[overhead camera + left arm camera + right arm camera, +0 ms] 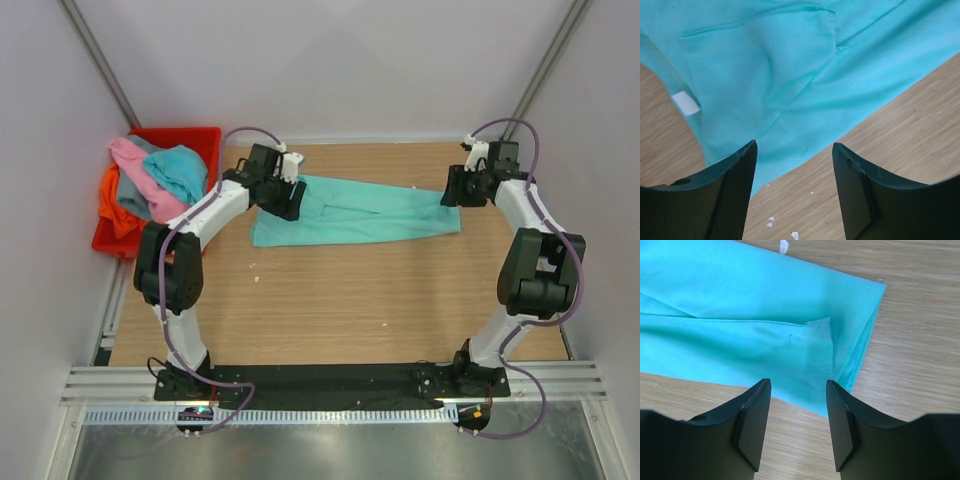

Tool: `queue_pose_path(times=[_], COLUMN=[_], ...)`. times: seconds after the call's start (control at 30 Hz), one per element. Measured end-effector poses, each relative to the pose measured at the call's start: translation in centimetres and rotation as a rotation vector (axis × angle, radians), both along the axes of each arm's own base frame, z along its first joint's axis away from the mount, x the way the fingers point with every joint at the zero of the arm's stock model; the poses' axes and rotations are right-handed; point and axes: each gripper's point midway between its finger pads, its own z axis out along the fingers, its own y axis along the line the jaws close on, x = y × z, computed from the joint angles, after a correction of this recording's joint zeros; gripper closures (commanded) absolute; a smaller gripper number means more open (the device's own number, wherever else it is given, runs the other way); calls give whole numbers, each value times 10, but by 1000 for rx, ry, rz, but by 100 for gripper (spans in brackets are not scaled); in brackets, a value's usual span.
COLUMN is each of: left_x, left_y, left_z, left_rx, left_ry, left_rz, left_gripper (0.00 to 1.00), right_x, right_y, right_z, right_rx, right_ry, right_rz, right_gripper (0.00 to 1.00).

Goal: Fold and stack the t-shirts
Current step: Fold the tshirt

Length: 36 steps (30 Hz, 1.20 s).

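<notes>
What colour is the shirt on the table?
The t-shirt is mint green, seen best in the top external view.

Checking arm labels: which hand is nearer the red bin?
Left. The left hand is over the mint green shirt at its end beside the red bin; the right hand is at its far end.

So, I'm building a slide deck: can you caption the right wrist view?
Open right tool poised over the folded corner of the mint green t-shirt lying on the wooden table.
</notes>
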Motion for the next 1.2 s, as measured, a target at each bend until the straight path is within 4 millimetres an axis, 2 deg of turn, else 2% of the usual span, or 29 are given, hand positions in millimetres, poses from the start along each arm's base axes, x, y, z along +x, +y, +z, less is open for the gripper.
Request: queue_pose_path(times=[0.13,0.3,0.47,0.73,0.97,1.07,1.2], left_x=[-9,-19,-27,-29,-44,-52,-61], left_y=[-13,-19,-20,-26,-32,-36,-37], left_z=[-24,-65,-85,-83,-85,-78,-55], left_rx=[-17,-16,-14,-23,20,28,20], left_ry=[73,184,254,270,279,262,211], left_rz=[-41,-64,-74,-100,-195,-249,-282], left_gripper=[39,39,40,42,43,43,43], right_x=[0,-3,-11,-39,-40,-40,-36], right_y=[13,25,28,23,11,2,-3], right_z=[-15,-47,-63,-92,-94,-86,-56], right_rx=[74,153,172,143,109,86,64], right_ry=[36,121,165,268,270,250,170], right_rz=[35,53,56,19,-10,-32,-32], right_gripper=[46,48,49,50,50,50,50])
